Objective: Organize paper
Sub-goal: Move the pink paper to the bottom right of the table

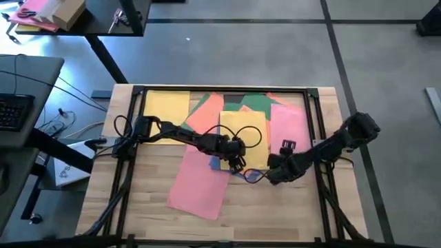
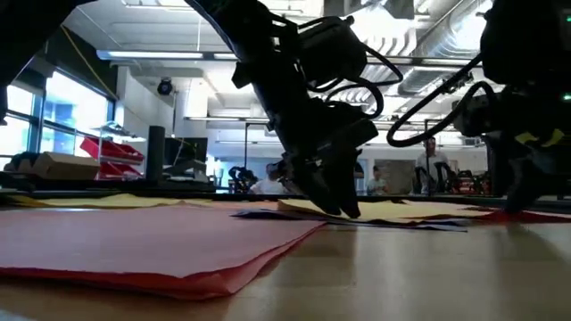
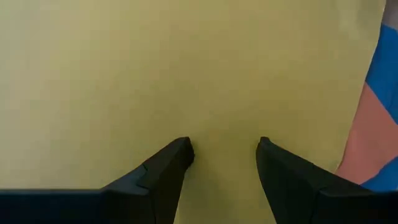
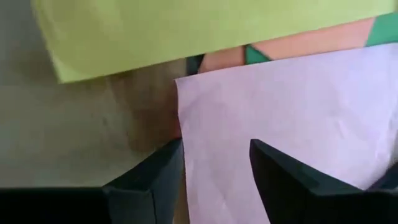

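High view: coloured paper (image 1: 207, 176) lies spread over the counter (image 1: 151, 207), both hands above it mid-counter. Left wrist view: left hand (image 3: 224, 152) released, over a yellow sheet (image 3: 155, 68). Right wrist view: right hand (image 4: 214, 155) released, over a pink sheet's (image 4: 298, 112) corner

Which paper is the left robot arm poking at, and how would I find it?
Look at the wooden table from above and find the pile of coloured sheets near its far edge. The left gripper sits on the near edge of the middle yellow sheet. Another yellow sheet lies far left, but only this one lies on top between the orange and pink sheets.
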